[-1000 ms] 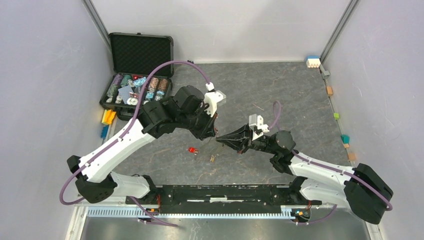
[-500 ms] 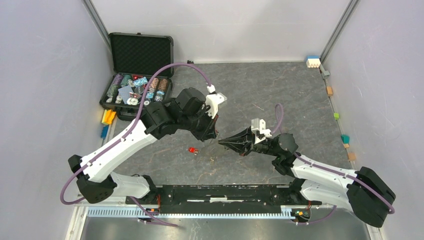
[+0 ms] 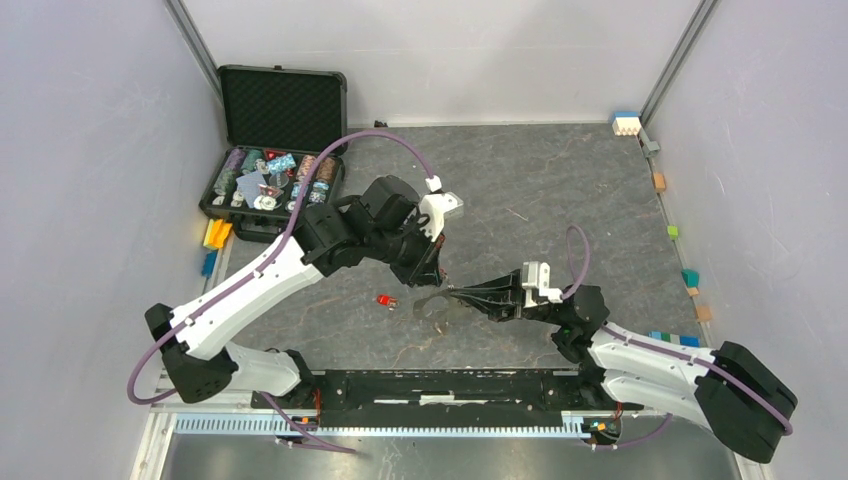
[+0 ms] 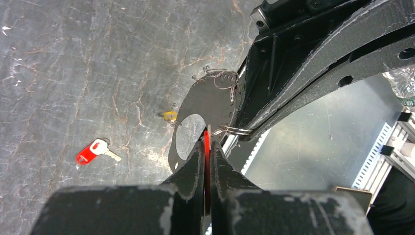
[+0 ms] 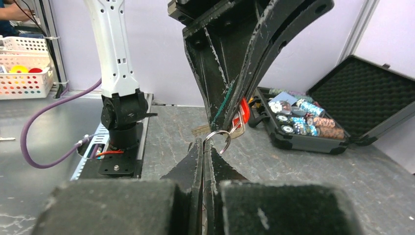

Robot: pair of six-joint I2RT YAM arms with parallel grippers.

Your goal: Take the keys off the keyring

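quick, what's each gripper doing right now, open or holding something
left gripper: closed on a red key
right gripper: closed on the keyring

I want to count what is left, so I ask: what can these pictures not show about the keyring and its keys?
- Top view: keyring too small to count keys.
- Left wrist view: right gripper hides the keyring's right edge.
- Right wrist view: left gripper hides most of the red key.

Robot lab, walled test table (image 3: 560, 180), white storage baskets (image 5: 22, 73)
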